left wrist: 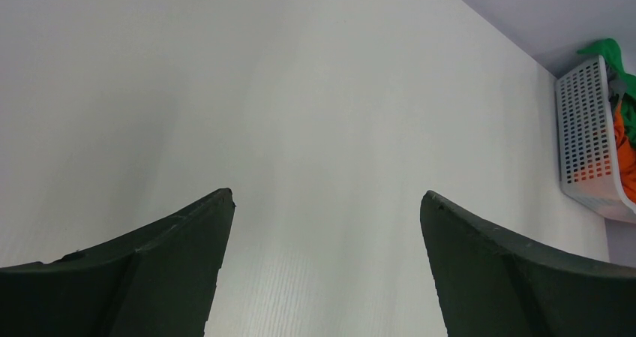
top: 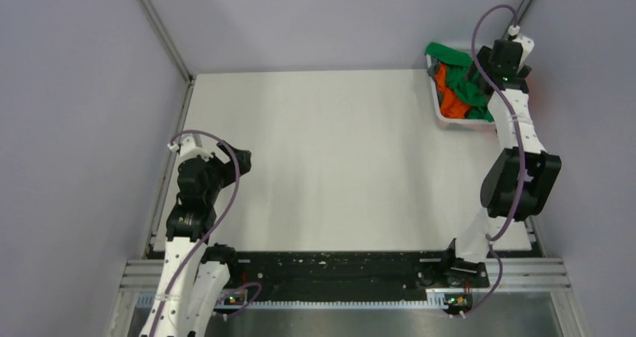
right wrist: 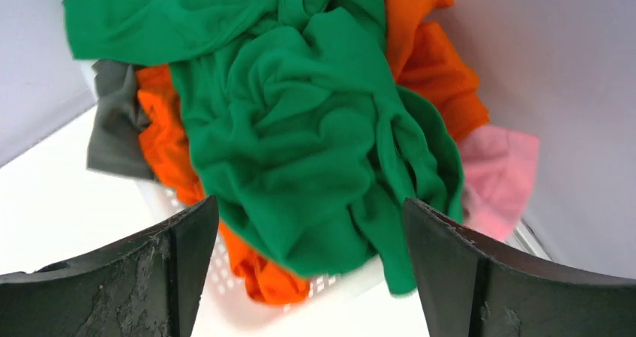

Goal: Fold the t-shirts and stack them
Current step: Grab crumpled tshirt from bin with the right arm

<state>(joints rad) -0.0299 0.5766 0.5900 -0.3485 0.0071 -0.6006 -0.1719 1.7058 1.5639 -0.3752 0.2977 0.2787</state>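
Observation:
A crumpled bright green t-shirt (right wrist: 300, 127) lies on top of the pile in the white lattice basket (right wrist: 217, 269). Under it are an orange t-shirt (right wrist: 439, 82), a pink one (right wrist: 499, 172) at the right and a grey one (right wrist: 112, 127) at the left. In the top view the green shirt (top: 450, 54) and the orange shirt (top: 450, 103) fill the basket (top: 465, 124) at the table's far right. My right gripper (right wrist: 309, 200) is open and empty, hovering just above the green shirt; the top view shows it over the basket (top: 487, 74). My left gripper (left wrist: 326, 193) is open and empty above bare table, at the left (top: 236, 160).
The white table (top: 322, 157) spans the middle. Grey walls close in the back and both sides, and the basket sits close to the right wall. From the left wrist view the basket (left wrist: 589, 142) shows at the far right, with green (left wrist: 607, 52) and orange (left wrist: 624, 138) cloth in it.

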